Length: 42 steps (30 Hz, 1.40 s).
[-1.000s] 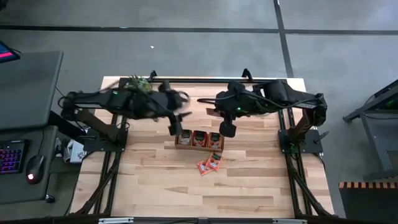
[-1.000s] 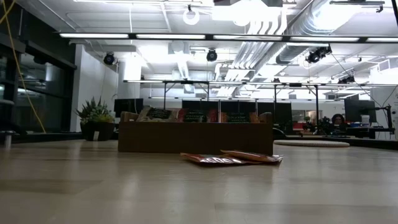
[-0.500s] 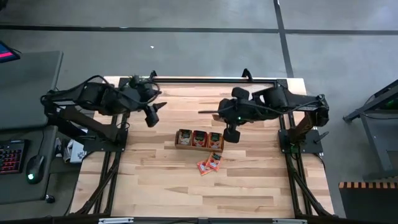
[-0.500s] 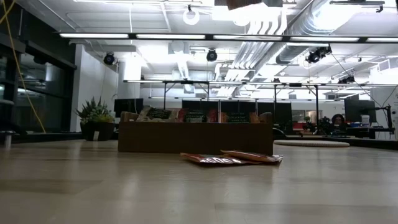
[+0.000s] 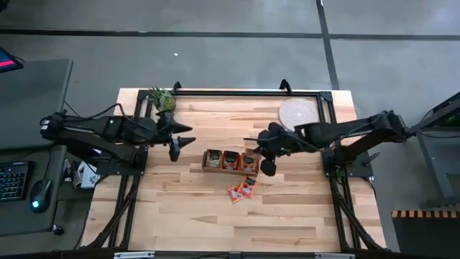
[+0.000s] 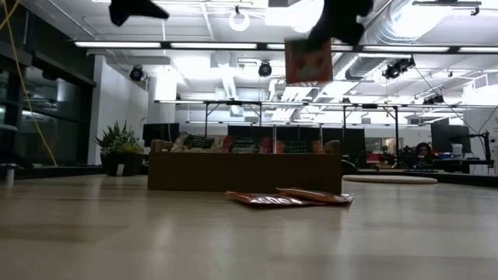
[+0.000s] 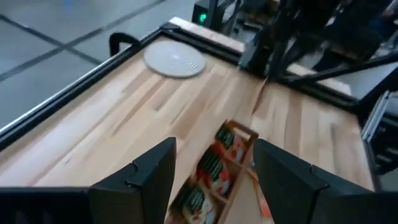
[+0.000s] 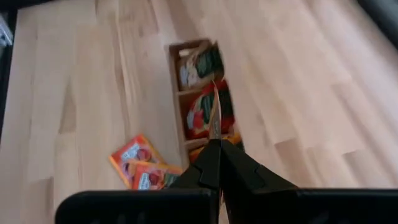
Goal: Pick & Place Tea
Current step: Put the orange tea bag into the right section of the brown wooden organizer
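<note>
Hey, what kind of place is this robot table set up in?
Probably a robotics lab in an open-plan, industrial-style workspace. The low view shows exposed ceiling ducts and strip lights above rows of desks with monitors. From above, a wooden table stands on a bare concrete floor beside a keyboard.

L gripper open left of wooden box w/ sachets; mat beyond.

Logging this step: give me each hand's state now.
Left hand: open, empty.
Right hand: shut on a tea sachet above the wooden box.
</note>
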{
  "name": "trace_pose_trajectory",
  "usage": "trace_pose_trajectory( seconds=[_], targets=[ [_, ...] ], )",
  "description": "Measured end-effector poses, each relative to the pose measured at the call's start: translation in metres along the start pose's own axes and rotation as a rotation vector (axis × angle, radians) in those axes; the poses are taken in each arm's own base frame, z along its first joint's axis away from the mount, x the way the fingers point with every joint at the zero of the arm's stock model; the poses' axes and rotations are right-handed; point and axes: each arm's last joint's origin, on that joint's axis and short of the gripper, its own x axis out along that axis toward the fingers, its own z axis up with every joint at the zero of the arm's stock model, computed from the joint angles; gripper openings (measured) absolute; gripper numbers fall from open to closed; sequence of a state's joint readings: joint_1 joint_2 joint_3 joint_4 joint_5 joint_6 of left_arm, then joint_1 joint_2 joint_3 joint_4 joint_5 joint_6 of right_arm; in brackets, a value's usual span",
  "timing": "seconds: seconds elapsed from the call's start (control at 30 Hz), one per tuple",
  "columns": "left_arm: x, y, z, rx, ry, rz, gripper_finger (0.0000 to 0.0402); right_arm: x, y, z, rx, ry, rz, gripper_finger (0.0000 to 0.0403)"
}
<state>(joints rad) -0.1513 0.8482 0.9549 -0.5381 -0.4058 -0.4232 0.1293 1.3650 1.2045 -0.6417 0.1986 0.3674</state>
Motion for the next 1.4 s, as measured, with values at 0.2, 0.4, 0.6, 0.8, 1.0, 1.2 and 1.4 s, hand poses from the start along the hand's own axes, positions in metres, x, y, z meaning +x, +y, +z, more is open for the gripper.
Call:
trace_pose_trajectory(
  seconds=[0.2, 0.4, 0.6, 0.8, 1.0, 1.2, 1.4],
  targets=[
    [0.01, 0.0, -0.013, -0.001, 0.01, -0.046, 0.0208, 0.036, -0.01, -0.027, 0.018, -0.04, 0.041, 0.0],
    [0.016, -0.001, -0.018, -0.005, -0.004, -0.068, 0.0208, 0.052, -0.02, -0.047, 0.037, -0.028, 0.045, 0.0],
    [0.019, 0.0, -0.024, -0.003, 0.002, -0.064, 0.0208, 0.059, -0.026, -0.054, 0.05, -0.04, 0.084, 0.0],
    [0.02, -0.001, -0.023, -0.008, -0.017, -0.068, 0.0208, 0.064, -0.027, -0.055, 0.035, -0.033, 0.1, 0.0],
    [0.02, -0.001, -0.021, 0.001, -0.038, -0.062, 0.0208, 0.08, -0.026, -0.061, 0.024, 0.024, 0.1, 0.0],
    [0.02, -0.001, -0.022, 0.002, -0.037, -0.062, 0.0208, 0.093, -0.026, -0.065, 0.022, 0.046, 0.099, 0.0],
    [0.02, -0.001, -0.022, 0.002, -0.037, -0.062, 0.0209, 0.104, -0.026, -0.07, 0.025, 0.089, 0.109, 0.0]
  ],
)
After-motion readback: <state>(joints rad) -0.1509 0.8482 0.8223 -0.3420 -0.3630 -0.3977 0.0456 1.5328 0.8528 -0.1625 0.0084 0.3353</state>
